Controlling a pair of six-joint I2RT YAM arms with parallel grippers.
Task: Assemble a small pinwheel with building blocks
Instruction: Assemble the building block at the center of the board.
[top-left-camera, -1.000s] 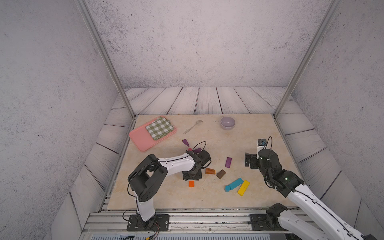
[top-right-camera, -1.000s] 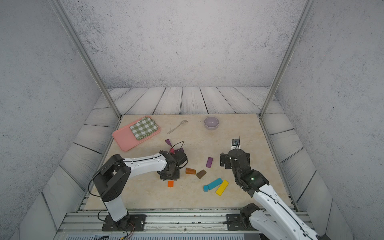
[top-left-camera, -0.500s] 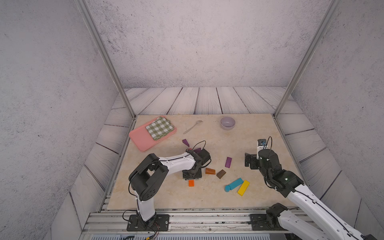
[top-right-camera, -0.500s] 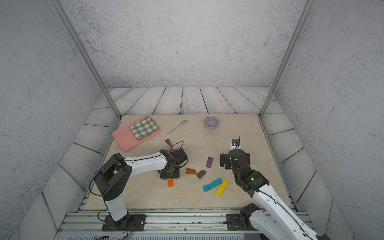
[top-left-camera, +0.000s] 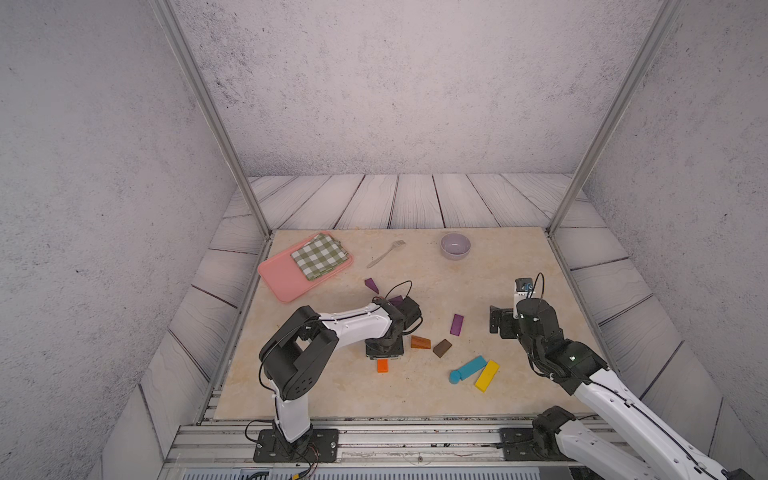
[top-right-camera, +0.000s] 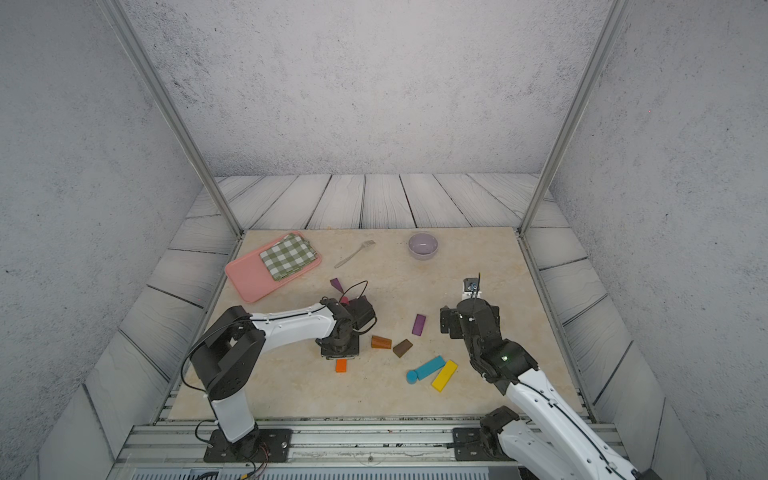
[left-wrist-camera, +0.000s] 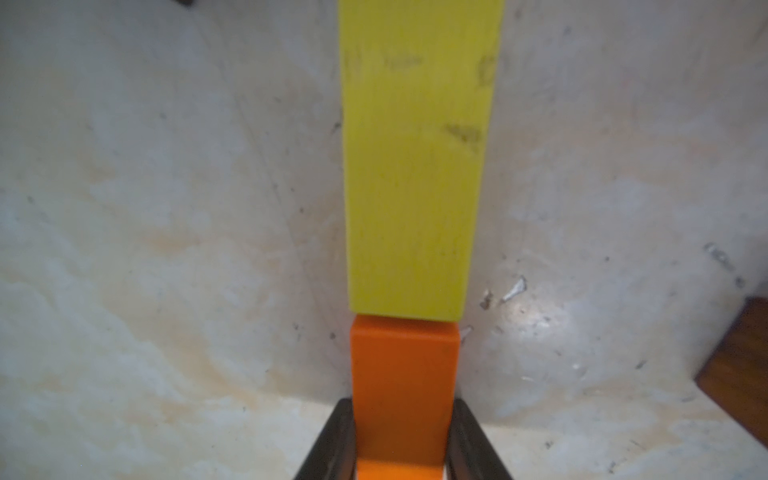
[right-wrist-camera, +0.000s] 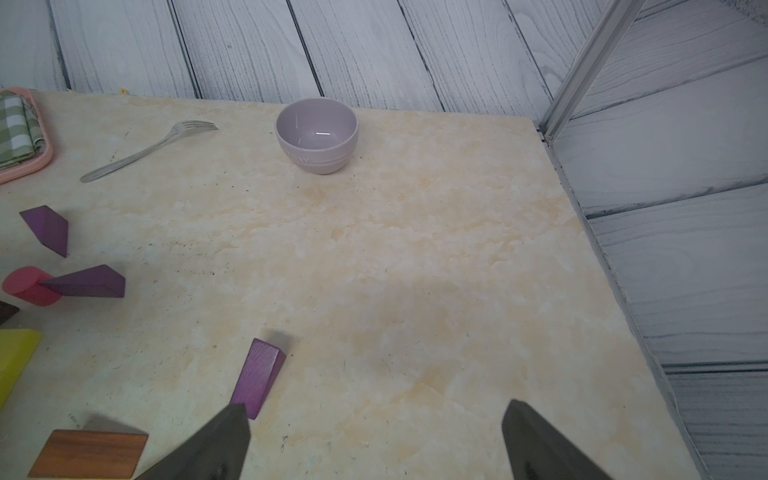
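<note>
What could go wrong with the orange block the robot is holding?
The jaws of the left gripper pinch the orange bar end to end against the yellow bar; a forward push might knock the yellow bar crooked. The lighter brown wedge lies close beside them, so a sideways swing might bump it.

In both top views: tray (top-left-camera: 279, 286) upper left, cloth (top-left-camera: 319, 255) on it; fork (top-left-camera: 386, 253) to its right, bowl (top-left-camera: 455, 245) further right; short bar (top-left-camera: 382, 365) lower centre; wedges (top-left-camera: 420, 342) up-right of it; long bars (top-left-camera: 473, 366) further right.
</note>
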